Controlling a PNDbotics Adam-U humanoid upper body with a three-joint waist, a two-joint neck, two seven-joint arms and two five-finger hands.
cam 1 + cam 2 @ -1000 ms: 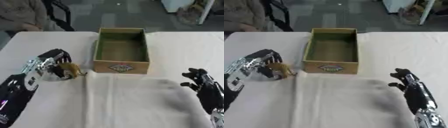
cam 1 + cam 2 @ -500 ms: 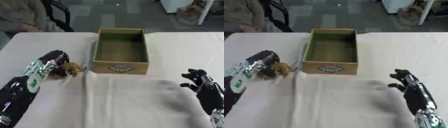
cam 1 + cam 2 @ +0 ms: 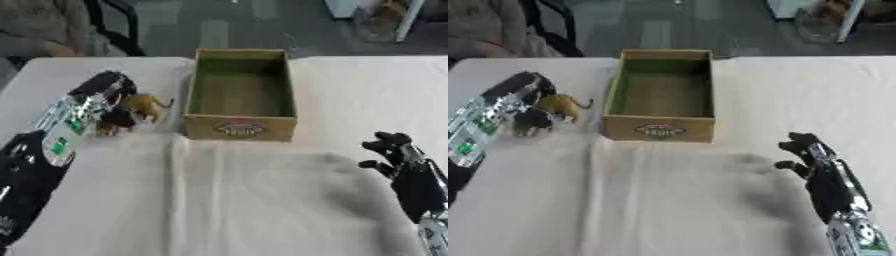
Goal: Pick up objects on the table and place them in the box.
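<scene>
Since a second ago the left hand [image 3: 103,97] has risen with the small tan toy animal [image 3: 140,105], which was lower and nearer the box's front corner and now sits higher beside the box's left wall. The fingers are curled around the toy, its tail end poking out toward the open cardboard box [image 3: 241,95]; whether it clears the cloth-covered tabletop [image 3: 245,200] is hard to tell. The toy is just beside the box, outside it, and the box's green interior holds nothing visible. The right hand [image 3: 398,155] stays near the lower right, resting with fingers relaxed and pointing left, holding nothing, well apart from the box.
</scene>
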